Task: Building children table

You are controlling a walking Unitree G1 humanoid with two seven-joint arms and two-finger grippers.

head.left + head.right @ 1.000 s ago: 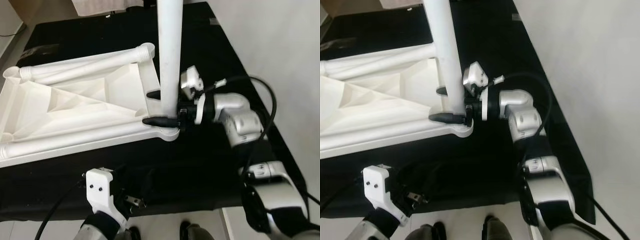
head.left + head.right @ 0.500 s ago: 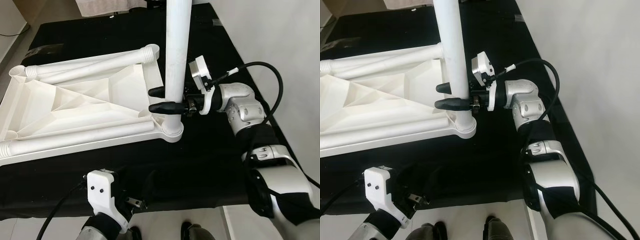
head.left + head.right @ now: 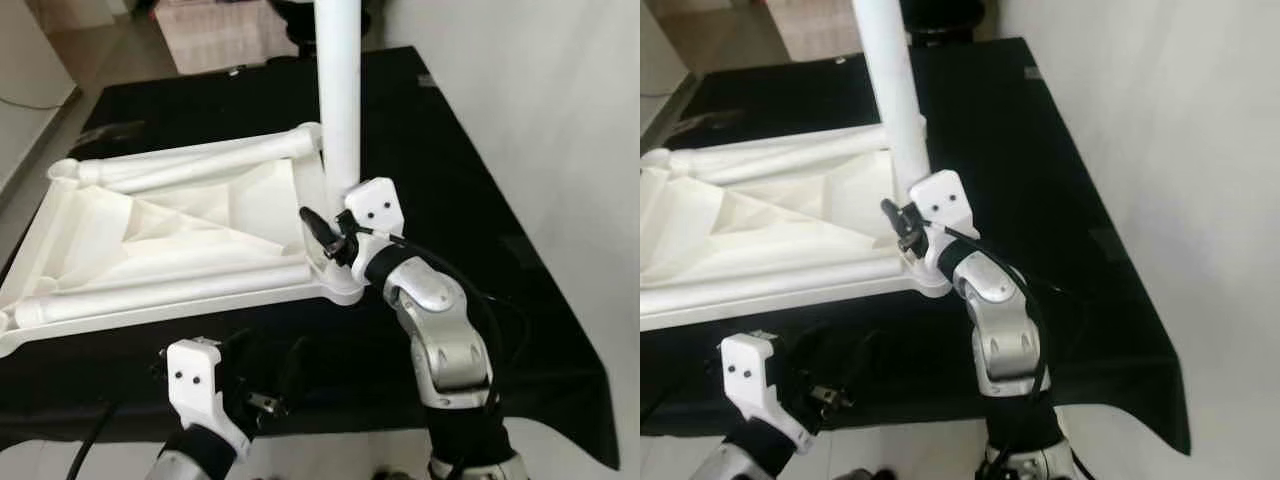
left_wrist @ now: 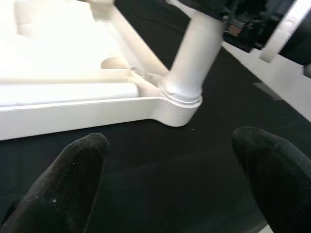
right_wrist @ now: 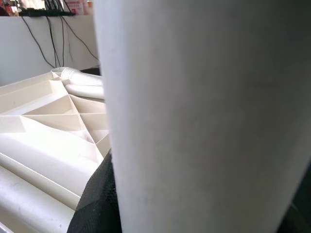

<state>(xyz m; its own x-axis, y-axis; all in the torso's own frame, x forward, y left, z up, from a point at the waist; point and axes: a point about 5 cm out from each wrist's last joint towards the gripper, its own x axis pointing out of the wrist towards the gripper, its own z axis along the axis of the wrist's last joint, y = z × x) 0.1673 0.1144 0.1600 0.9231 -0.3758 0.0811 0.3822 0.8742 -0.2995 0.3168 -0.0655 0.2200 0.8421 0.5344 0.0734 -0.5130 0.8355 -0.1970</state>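
A black counter [image 3: 470, 200] spans the frame, carrying the upturned white tabletop [image 3: 170, 230] at left centre. A white leg [image 3: 338, 110] stands upright in its near right corner socket. The right gripper [image 3: 325, 232], at centre, has its fingers clamped on the leg's base. The left gripper [image 4: 170, 174], lower left, hovers with fingers [image 4: 73, 179] apart.

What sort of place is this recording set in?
Probably a room in a home used as an assembly spot: an upturned white plastic table top lies on a black cloth spread over a table, with cables along a white wall.
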